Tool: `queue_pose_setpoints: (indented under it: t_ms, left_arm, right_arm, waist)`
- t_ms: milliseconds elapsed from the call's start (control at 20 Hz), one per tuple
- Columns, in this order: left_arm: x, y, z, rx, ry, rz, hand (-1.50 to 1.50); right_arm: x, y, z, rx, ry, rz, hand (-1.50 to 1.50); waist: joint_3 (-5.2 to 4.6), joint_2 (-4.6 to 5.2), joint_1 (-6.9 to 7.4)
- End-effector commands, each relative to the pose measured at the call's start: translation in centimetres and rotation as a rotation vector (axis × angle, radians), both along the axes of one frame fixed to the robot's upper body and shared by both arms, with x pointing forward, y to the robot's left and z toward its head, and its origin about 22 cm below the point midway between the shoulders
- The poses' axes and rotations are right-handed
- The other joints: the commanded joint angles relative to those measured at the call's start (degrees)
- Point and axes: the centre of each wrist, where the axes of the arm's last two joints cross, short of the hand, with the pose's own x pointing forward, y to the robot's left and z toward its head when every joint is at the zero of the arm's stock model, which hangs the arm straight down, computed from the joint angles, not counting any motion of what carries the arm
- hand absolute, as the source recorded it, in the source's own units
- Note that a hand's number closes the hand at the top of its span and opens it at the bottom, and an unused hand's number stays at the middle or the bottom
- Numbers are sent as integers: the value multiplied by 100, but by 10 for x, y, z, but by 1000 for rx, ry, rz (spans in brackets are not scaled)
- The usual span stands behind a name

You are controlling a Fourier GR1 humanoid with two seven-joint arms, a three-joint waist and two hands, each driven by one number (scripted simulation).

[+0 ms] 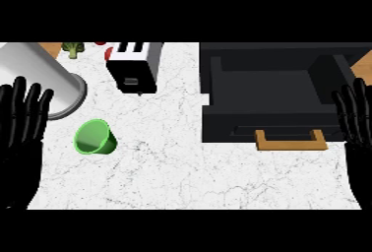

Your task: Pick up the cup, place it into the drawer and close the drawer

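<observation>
Left hand (22, 128) and right hand (356, 118) half cut off at edges, fingers straight, green cup (95, 137) upright, drawer (265, 106) open.

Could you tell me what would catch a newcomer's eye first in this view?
The green cup stands out on the white counter, at left. To the right sits the black drawer, pulled open, with a wooden handle. An open robot hand rests at each edge, left and right.
</observation>
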Motion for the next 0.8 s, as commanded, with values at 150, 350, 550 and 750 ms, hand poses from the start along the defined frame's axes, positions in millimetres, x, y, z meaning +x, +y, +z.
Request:
queue_pose_setpoints:
  t_ms: [150,350,550,750]
  left_arm:
    - [10,7,1,34,22,-191,-150]
    - [7,22,-20,-178,187,-284,-150]
    - [10,51,-47,-198,215,-276,-150]
    - [2,60,-68,-233,249,-277,-150]
  right_arm:
    - [-5,15,3,46,-17,16,-150]
    - [1,3,-5,-49,48,57,-150]
    - [-5,8,0,-28,41,42,-150]
    - [7,10,-3,-39,44,42,-150]
  waist:
    - [-159,-30,-23]
    - [-164,-15,8]
    - [-161,-23,-16]
    - [-160,-24,5]
